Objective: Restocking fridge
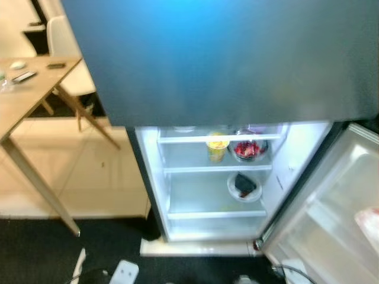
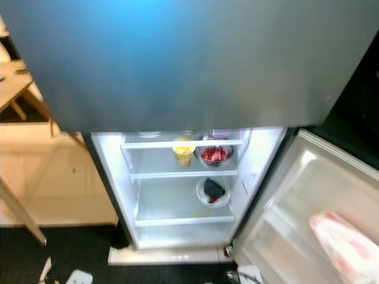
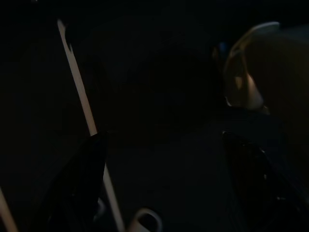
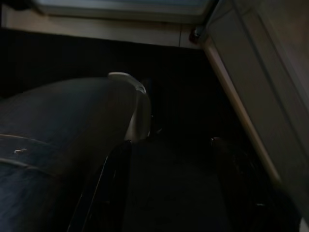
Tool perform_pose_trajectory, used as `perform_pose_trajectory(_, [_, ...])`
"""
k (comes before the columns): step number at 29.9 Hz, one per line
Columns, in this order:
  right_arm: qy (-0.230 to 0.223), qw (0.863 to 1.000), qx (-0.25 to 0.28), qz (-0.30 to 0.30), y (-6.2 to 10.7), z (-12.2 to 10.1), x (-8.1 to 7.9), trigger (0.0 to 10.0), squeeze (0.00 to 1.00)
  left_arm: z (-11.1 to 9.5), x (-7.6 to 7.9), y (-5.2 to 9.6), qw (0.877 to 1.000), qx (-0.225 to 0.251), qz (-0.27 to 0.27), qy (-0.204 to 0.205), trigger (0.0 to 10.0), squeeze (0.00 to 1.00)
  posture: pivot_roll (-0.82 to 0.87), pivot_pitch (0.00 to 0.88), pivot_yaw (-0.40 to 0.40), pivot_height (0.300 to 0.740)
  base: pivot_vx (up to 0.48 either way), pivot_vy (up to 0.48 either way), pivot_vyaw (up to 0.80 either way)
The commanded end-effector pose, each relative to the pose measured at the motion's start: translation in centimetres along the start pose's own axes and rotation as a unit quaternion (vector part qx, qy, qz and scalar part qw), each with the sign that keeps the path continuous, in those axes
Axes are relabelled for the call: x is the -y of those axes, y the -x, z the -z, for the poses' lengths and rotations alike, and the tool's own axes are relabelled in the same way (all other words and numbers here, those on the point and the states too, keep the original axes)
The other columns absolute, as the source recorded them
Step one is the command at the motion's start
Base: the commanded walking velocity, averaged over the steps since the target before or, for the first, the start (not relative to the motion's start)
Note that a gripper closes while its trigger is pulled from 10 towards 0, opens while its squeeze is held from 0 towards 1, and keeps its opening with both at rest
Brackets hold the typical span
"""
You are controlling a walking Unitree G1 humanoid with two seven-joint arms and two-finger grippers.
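Right eye view: fridge (image 2: 177, 195) open, end effectors apart.

A dark grey fridge (image 1: 225, 59) is seen from above with its lower door (image 2: 296, 201) swung open to the right and its white interior lit. On the upper shelf (image 1: 216, 168) stand a yellow cup (image 1: 217, 147) and, beside it, a clear bowl of red food (image 1: 249, 149). A white plate with a dark item (image 1: 244, 186) rests on the shelf below. A pink-and-white wrapped package (image 2: 346, 245) lies in the door.
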State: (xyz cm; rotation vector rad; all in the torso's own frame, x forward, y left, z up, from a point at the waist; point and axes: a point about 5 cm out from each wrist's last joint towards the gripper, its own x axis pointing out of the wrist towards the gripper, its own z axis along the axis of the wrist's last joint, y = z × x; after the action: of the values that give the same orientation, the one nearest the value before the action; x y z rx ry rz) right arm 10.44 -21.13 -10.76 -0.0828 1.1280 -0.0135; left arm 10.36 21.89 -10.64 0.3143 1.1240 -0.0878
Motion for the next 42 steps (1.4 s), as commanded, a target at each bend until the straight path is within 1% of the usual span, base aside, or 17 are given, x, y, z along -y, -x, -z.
perform_pose_trajectory(1, [-0.006, 1.0, 0.001, -0.001, 0.0, 0.2, -0.3, 10.0, 0.0, 0.1, 0.0, 0.0, 1.0, -0.006, 0.0, -0.004, 10.0, 0.0, -0.07, 0.054, -0.029, 0.74, -0.39, 0.0, 0.0])
perform_pose_trajectory(23, [-0.01, 1.0, -0.004, 0.002, 0.0, 0.4, -0.3, 10.0, 0.0, -0.1, -0.5, 0.0, 1.0, -0.004, -0.003, -0.005, 10.0, 0.0, -0.07, 0.051, -0.027, 0.74, -0.369, 0.0, 0.0])
perform_pose_trajectory(28, [-0.009, 1.0, 0.003, 0.005, 0.0, 0.2, -0.2, 10.0, 0.0, -0.1, -0.5, 0.0, 1.0, -0.003, -0.003, -0.004, 10.0, 0.0, -0.07, 0.056, -0.029, 0.74, -0.118, 0.0, 0.0])
perform_pose_trajectory(29, [-0.011, 1.0, 0.019, 0.013, 0.0, -0.3, 0.1, 10.0, 0.0, -0.1, -0.4, 0.0, 1.0, -0.003, -0.004, -0.003, 10.0, 0.0, -0.07, 0.059, -0.03, 0.74, 0.0, 0.0, 0.0])
perform_pose_trajectory(30, [-0.011, 1.0, 0.019, 0.013, 0.0, -0.3, 0.1, 10.0, 0.0, -0.1, -0.4, 0.0, 1.0, -0.003, -0.004, -0.003, 10.0, 0.0, -0.07, 0.059, -0.03, 0.74, 0.0, 0.0, 0.0])
perform_pose_trajectory(31, [-0.021, 0.998, 0.042, 0.03, 0.0, -1.3, 0.8, 10.0, 0.0, 0.0, -0.4, 0.0, 1.0, -0.003, -0.004, -0.003, 10.0, 0.0, -0.07, 0.063, -0.03, 0.74, 0.0, 0.0, 0.0])
perform_pose_trajectory(32, [-0.027, 0.998, 0.052, 0.038, 0.0, -1.7, 1.1, 10.0, 0.0, 0.0, -0.4, 0.0, 1.0, -0.004, -0.004, -0.003, 10.0, 0.0, -0.07, 0.063, -0.03, 0.74, 0.0, 0.0, 0.0])
perform_pose_trajectory(33, [-0.045, 0.993, 0.089, 0.063, 0.0, -3.5, 2.4, 10.0, 0.0, 0.0, -0.3, 0.0, 1.0, -0.004, -0.004, -0.003, 10.0, 0.0, -0.07, 0.063, -0.03, 0.74, 0.0, 0.0, 0.0])
perform_pose_trajectory(34, [-0.045, 0.993, 0.089, 0.063, 0.0, -3.5, 2.4, 10.0, 0.0, 0.0, -0.3, 0.0, 1.0, -0.004, -0.004, -0.003, 10.0, 0.0, -0.07, 0.063, -0.03, 0.74, 0.0, 0.0, 0.0])
perform_pose_trajectory(35, [-0.042, 0.99, 0.109, 0.077, 0.1, -4.5, 3.2, 10.0, 0.0, 0.1, -0.3, 0.0, 1.0, -0.004, -0.004, -0.003, 10.0, 0.0, -0.08, 0.071, -0.034, 0.74, 0.0, 0.0, 0.0])
perform_pose_trajectory(36, [-0.042, 0.99, 0.109, 0.077, 0.1, -4.5, 3.2, 10.0, 0.0, 0.1, -0.3, 0.0, 1.0, -0.004, -0.004, -0.003, 10.0, 0.0, -0.08, 0.071, -0.034, 0.74, 0.0, 0.0, 0.0])
perform_pose_trajectory(37, [-0.01, 0.986, 0.138, 0.093, 0.4, -6.0, 4.2, 10.0, 0.0, 0.2, -0.3, 0.0, 1.0, -0.005, -0.004, -0.003, 10.0, 0.0, -0.08, 0.078, -0.037, 0.74, 0.0, 0.0, 0.0])
perform_pose_trajectory(38, [0.029, 0.982, 0.158, 0.095, 0.6, -7.1, 4.7, 10.0, 0.0, 0.2, -0.3, 0.0, 1.0, -0.005, -0.004, -0.003, 10.0, 0.0, -0.08, 0.08, -0.037, 0.74, 0.0, 0.0, 0.0])
perform_pose_trajectory(39, [0.029, 0.982, 0.158, 0.095, 0.6, -7.1, 4.7, 10.0, 0.0, 0.2, -0.3, 0.0, 1.0, -0.005, -0.004, -0.003, 10.0, 0.0, -0.08, 0.08, -0.037, 0.74, 0.0, 0.0, 0.0])
perform_pose_trajectory(40, [0.052, 0.978, 0.178, 0.096, 0.8, -8.0, 5.2, 10.0, 0.0, 0.3, -0.3, 0.1, 1.0, -0.006, -0.004, -0.002, 10.0, 0.0, -0.08, 0.087, -0.039, 0.74, 0.0, 0.0, 0.0])
perform_pose_trajectory(41, [0.065, 0.975, 0.19, 0.096, 1.0, -8.6, 5.5, 10.0, 0.0, 0.3, -0.3, 0.1, 1.0, -0.006, -0.004, -0.002, 10.0, 0.0, -0.08, 0.092, -0.042, 0.74, 0.0, 0.0, 0.0])
perform_pose_trajectory(42, [0.075, 0.97, 0.209, 0.102, 1.3, -9.5, 6.2, 10.0, 0.0, 0.4, -0.3, 0.1, 1.0, -0.006, -0.004, -0.002, 10.0, 0.0, -0.08, 0.092, -0.042, 0.74, 0.0, 0.0, 0.0])
